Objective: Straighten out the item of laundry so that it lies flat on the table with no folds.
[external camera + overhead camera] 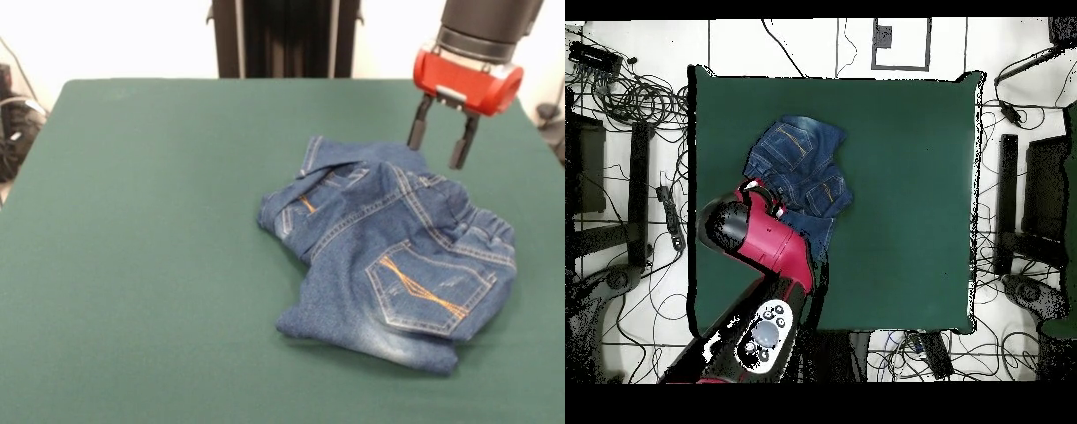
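I am hovering my gripper (441, 144), jaws parted and empty, above the far edge of the jeans (393, 256), which are lying crumpled and folded on the worktop (141, 265), nothing flattened yet.

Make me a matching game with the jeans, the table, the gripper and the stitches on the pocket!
Things:
1. jeans
2. table
3. gripper
4. pocket stitching

Descriptions:
A. dark green
B. orange
C. open, just above the cloth's far edge
D. blue, crumpled in a heap

Pairs: 1-D, 2-A, 3-C, 4-B
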Tool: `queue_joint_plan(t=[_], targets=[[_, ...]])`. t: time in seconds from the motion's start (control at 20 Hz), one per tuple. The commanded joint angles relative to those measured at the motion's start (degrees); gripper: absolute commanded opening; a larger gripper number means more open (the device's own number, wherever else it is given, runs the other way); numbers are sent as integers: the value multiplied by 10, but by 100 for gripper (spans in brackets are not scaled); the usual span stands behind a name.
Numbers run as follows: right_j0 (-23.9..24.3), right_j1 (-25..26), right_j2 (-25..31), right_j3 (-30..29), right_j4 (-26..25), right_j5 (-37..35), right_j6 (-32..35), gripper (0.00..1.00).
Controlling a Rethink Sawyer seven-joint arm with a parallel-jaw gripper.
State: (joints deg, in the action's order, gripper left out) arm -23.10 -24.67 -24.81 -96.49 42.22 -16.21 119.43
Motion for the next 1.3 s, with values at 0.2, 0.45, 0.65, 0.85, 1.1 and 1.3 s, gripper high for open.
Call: queue_joint_plan(t=[0.2,0.45,0.65,0.85,1.1,1.3], targets=[[8,47,52,7,1,3,128,100],[4,79,50,19,6,61,135,100],[4,87,54,22,14,77,143,100],[4,84,56,21,21,73,146,100],[13,79,76,15,27,85,148,100],[33,75,106,7,22,72,135,100]])
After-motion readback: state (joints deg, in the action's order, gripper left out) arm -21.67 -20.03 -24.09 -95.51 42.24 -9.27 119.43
